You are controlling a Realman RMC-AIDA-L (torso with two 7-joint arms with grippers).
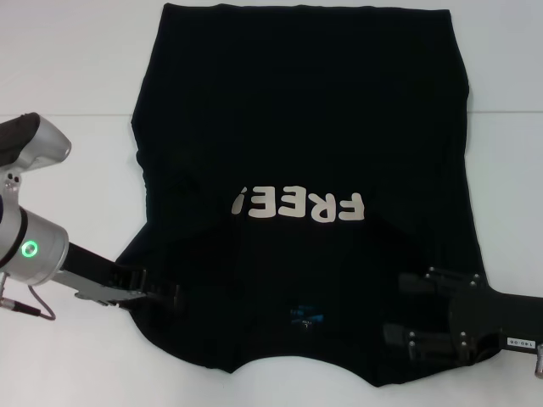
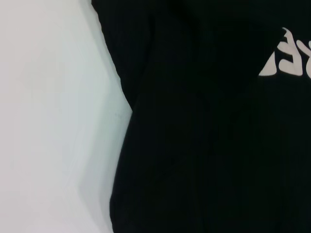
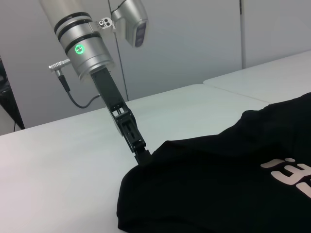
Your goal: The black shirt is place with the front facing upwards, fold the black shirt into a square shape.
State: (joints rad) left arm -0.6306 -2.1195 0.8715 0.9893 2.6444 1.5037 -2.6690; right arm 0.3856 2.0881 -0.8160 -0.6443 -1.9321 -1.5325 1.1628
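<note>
A: Starting at the lower left of the head view, our left gripper (image 1: 161, 297) sits at the edge of the black shirt (image 1: 314, 136), by its near left shoulder. In the right wrist view its tip (image 3: 142, 155) meets the raised hem of cloth there. Can we call it a hold?

B: We cannot tell. The fingertips merge with the dark fabric, so whether they are pinched on the cloth or only touching it stays unclear.

A: And the shirt itself?

B: It lies flat on the white table (image 1: 76, 68), filling the middle of the frame from top to bottom, front up, with the cream letters (image 1: 301, 205) across the centre and the small blue neck label (image 1: 305, 318) near the bottom edge. The left sleeve looks already tucked inward, judging by the straight side.

A: Moving to the lower right, our right gripper (image 1: 399, 309) rests over the near right shoulder, its fingers spread wide apart, gripping nothing that we can see.

B: We judge the cloth light, limp and likely to sag and crease when lifted. It should be taken at both near shoulder corners together, pinching only the layers we mean to carry.
</note>
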